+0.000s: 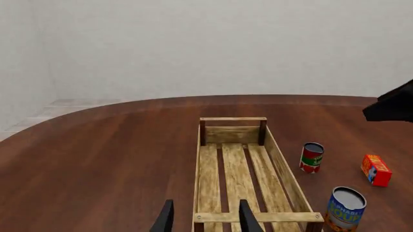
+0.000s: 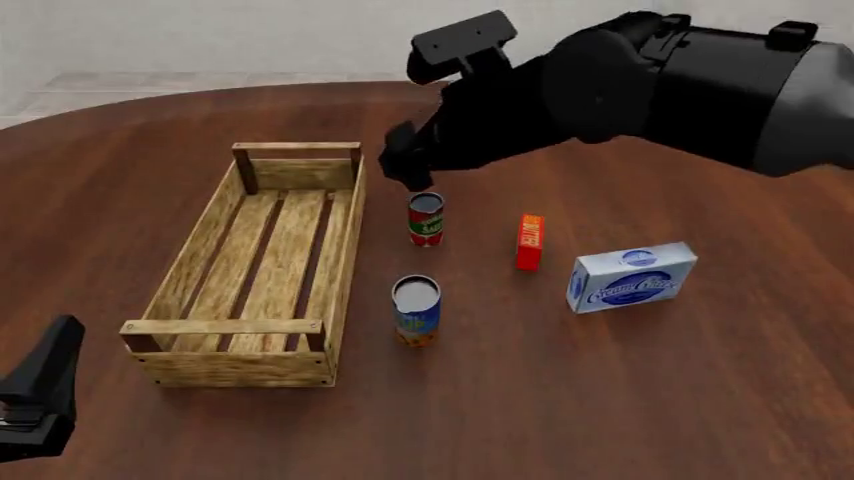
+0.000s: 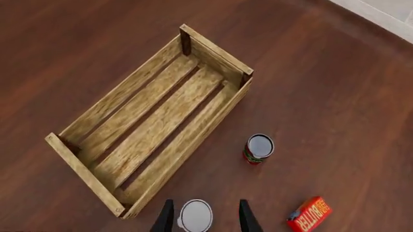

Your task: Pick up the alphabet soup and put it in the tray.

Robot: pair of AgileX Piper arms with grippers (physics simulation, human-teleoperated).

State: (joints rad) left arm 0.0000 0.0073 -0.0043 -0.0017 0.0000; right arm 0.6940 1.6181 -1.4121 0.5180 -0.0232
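The alphabet soup (image 2: 416, 310) stands upright on the table just right of the tray's (image 2: 347, 245) near end, blue label over an orange band. My right gripper (image 2: 404, 170) hangs well above the table, over the cans. In the right wrist view its open fingers (image 3: 166, 218) frame the alphabet soup's (image 3: 195, 216) silver top from above, with nothing held. The tray (image 3: 193, 141) holds nothing. My left gripper (image 1: 206, 222) is open and low at the tray's (image 1: 284, 169) near end, with the alphabet soup (image 1: 345, 208) off to its right. It shows at the front view's lower left corner (image 2: 38, 395).
A small red and green can (image 2: 426, 218) stands beyond the soup. An orange-red box (image 2: 530, 241) and a blue-and-white box (image 2: 633, 277) lie further right. The right arm (image 2: 667, 80) spans the far right of the table. The table's curved far edge meets a pale wall.
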